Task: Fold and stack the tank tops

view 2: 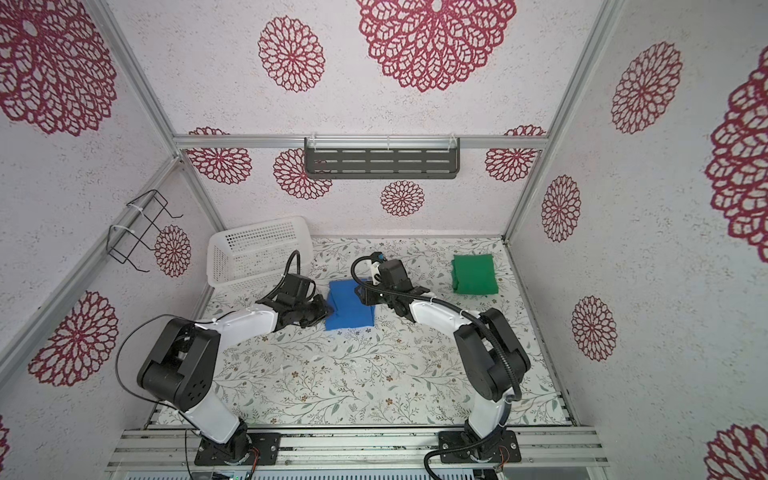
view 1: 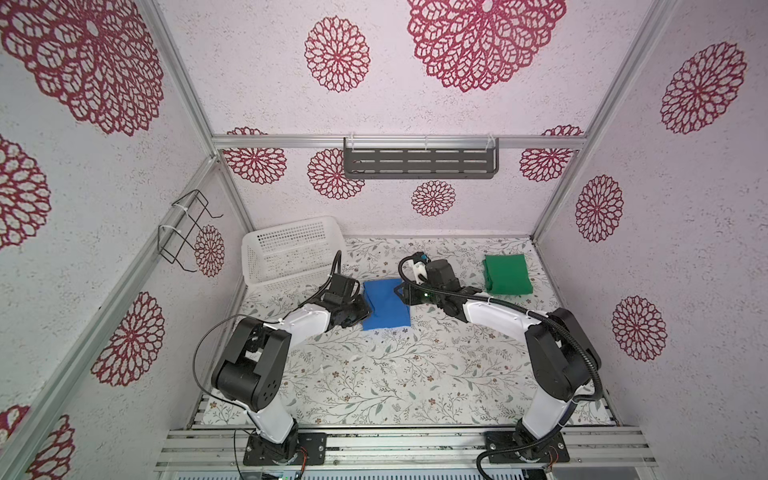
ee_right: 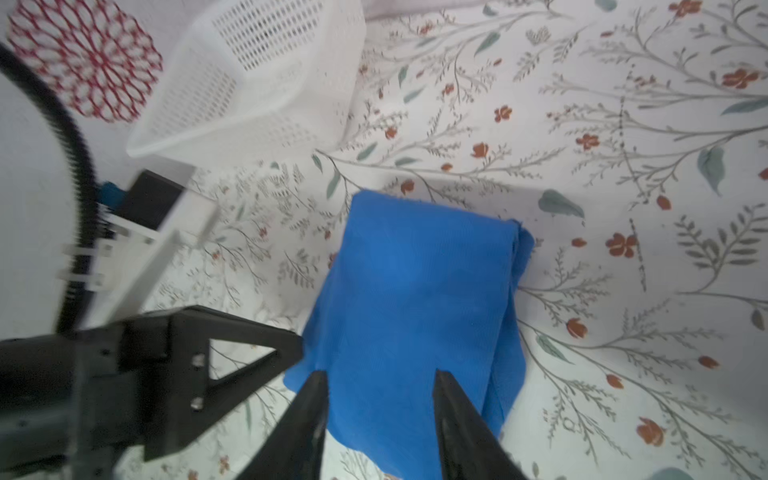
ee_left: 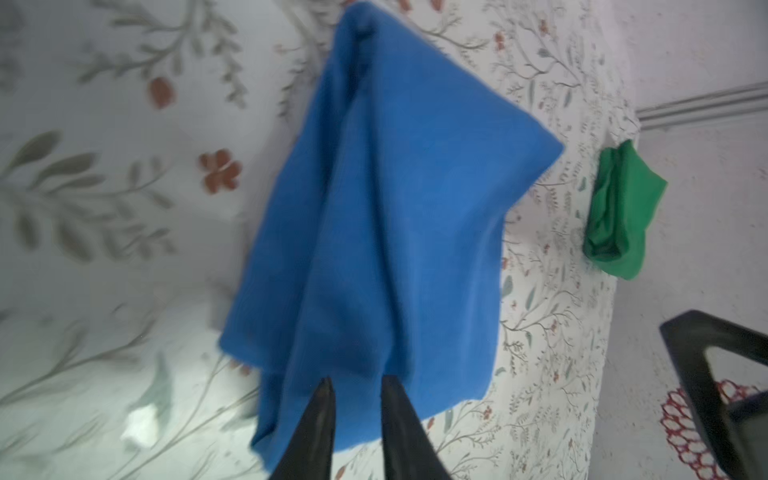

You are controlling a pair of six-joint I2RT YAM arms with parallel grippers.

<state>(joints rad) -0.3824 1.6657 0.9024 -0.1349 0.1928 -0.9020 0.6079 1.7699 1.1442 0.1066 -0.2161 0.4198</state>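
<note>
White walls (view 1: 249,83) with crimson rosettes (view 1: 337,54), floral-print tabletop (view 1: 374,374), grey slotted shelf (view 1: 419,163), aluminium frame (view 1: 270,141)

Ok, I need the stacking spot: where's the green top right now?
In both top views the green top lies folded at the table's far right, apart from the blue top near the middle.

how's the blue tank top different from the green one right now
Colour: the blue tank top is royal blue, the green tank top bright green. Place: the blue one lies in the middle of the table; the green one sits apart near the far right corner. Grippers: the left gripper and right gripper flank the blue one; neither is at the green one. Shared: both are folded into rough squares, not stacked.
</note>
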